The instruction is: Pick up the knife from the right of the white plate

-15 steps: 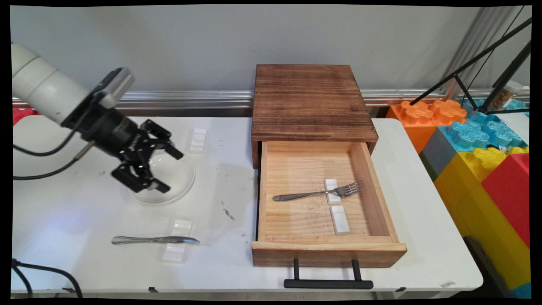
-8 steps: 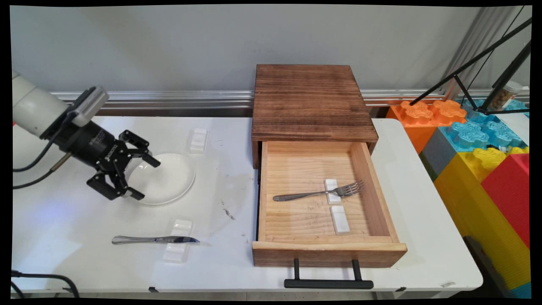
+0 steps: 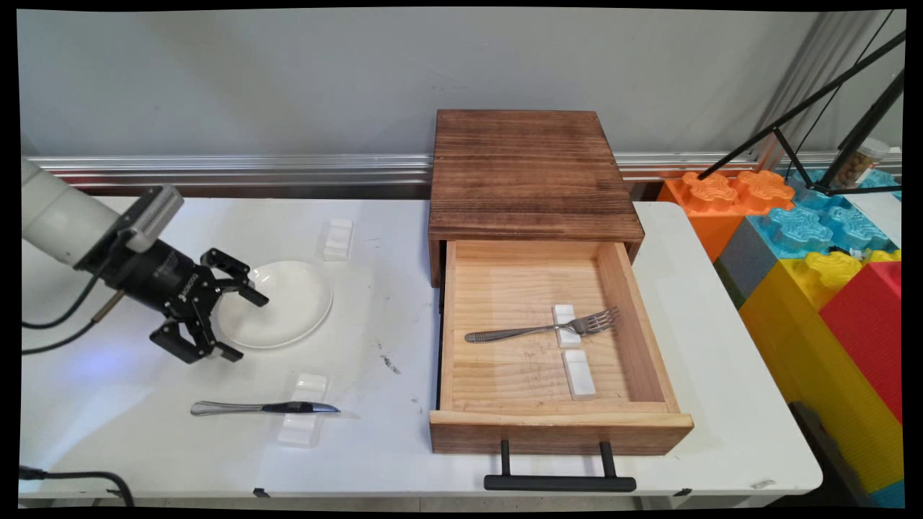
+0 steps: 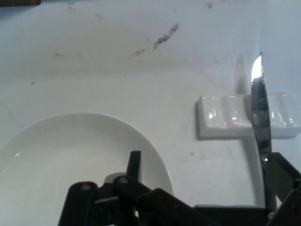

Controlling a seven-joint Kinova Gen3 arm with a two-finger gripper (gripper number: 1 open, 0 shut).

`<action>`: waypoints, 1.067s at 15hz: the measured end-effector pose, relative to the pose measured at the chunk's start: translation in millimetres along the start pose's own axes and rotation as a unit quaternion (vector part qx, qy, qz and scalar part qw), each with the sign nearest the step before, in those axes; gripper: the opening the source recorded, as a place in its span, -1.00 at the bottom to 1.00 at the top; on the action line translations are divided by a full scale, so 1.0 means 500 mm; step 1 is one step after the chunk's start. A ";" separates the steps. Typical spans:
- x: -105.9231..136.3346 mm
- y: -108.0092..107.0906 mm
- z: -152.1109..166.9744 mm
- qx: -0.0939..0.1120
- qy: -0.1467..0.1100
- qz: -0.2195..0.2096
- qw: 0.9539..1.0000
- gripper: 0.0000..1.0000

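Plate looks like glazed ceramic, so I'd guess slick, rigid and chippable; its thin rim seems the only hold. Gripper hangs wide open and empty over the plate's left edge, with the knife on its rest just in front of the plate.

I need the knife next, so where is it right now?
In the main view the knife lies near the table's front left, its blade across a white rest, below the plate.

The tool hangs spread over the plate's left rim — knife nearby.
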 end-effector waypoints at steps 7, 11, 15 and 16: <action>-0.047 0.019 0.059 -0.031 0.009 0.005 0.999 1.00; -0.075 0.032 0.089 -0.046 0.010 0.004 0.999 1.00; -0.092 0.049 0.114 -0.057 0.014 0.000 0.998 1.00; -0.097 0.054 0.120 -0.059 0.016 -0.001 0.998 1.00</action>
